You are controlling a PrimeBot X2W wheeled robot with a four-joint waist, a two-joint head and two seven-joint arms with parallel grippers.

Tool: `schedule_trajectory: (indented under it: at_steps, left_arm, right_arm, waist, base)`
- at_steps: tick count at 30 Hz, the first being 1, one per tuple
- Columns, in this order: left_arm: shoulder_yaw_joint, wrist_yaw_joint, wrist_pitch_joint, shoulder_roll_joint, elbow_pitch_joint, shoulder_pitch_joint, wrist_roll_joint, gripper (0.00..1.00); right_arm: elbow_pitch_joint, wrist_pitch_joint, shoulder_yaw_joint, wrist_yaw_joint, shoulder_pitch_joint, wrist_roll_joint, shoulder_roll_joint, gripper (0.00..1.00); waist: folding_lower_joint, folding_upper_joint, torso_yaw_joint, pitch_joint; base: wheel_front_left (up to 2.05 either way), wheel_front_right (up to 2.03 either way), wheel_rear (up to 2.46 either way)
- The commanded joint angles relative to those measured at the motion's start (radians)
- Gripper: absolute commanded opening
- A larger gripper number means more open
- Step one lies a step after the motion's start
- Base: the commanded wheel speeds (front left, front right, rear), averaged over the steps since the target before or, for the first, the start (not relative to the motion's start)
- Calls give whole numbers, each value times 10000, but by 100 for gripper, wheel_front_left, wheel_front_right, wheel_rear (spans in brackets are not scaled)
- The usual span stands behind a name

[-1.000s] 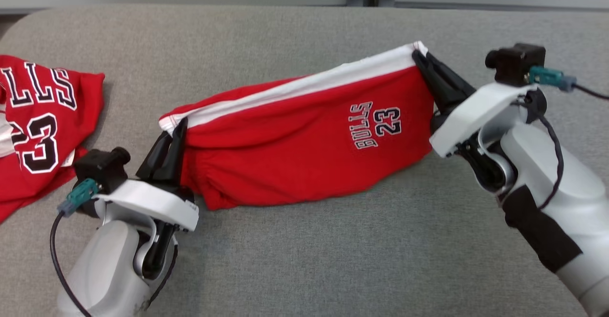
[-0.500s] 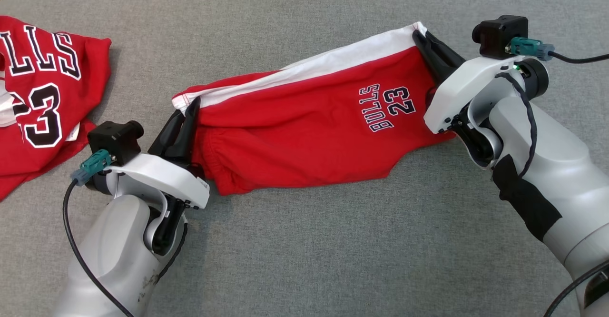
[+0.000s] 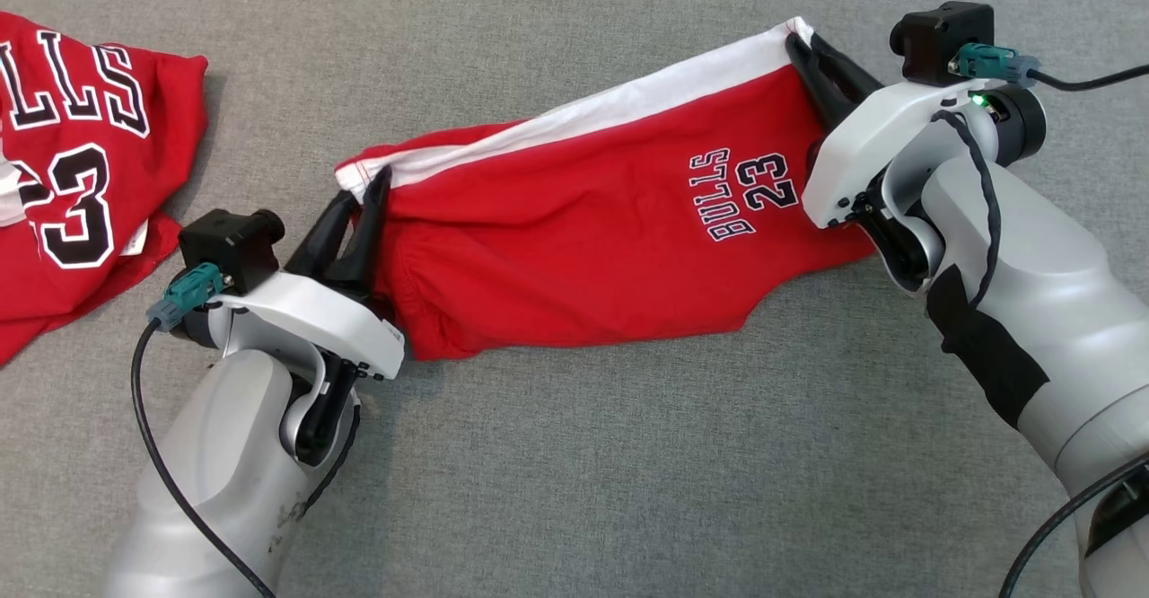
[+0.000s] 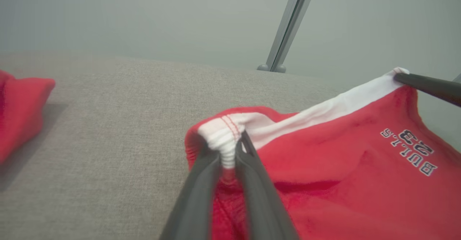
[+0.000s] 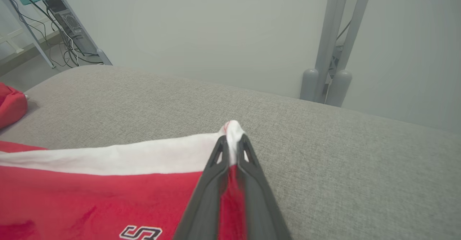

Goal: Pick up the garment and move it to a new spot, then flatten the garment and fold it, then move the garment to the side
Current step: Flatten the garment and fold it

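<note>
The red shorts [image 3: 574, 230] hang stretched above the grey tabletop [image 3: 574, 490], their lower edge resting on it. The right claw [image 3: 803, 41] pinches a white-striped corner. The left claw [image 3: 366, 189] pinches bunched waistband near its tips, so tension could pull it free and the shorts would crumple.

My head camera tipped downward, whole scene slid up the frame, my left gripper [image 3: 366, 189] eased slightly apart on the red Bulls shorts [image 3: 574, 248], shorts sunk flatter onto the grey cushion [image 3: 574, 490]
</note>
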Motion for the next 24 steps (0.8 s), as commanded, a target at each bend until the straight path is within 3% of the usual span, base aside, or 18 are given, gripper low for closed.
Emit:
schedule_trajectory:
  at_steps: [1,12,24]
  left_arm:
    - [73,-7,-47,-14,31,-199,81,100]
    - [861,-8,-48,-74,-286,549,989,100]
    - [2939,52,-39,-854,-3410,2929,3583,100]
  right_arm:
    - [107,-109,9,-3,-132,104,26,100]
    - [-229,-89,-304,-3,537,-144,-253,100]
    - [-492,-88,-807,-3,2181,-115,-587,100]
  waist:
    - [1,0,27,18]
    - [1,0,-58,-602]
    - [1,0,-121,-1647]
  base:
    - [0,0,0]
    - [0,0,0]
    - [0,0,0]
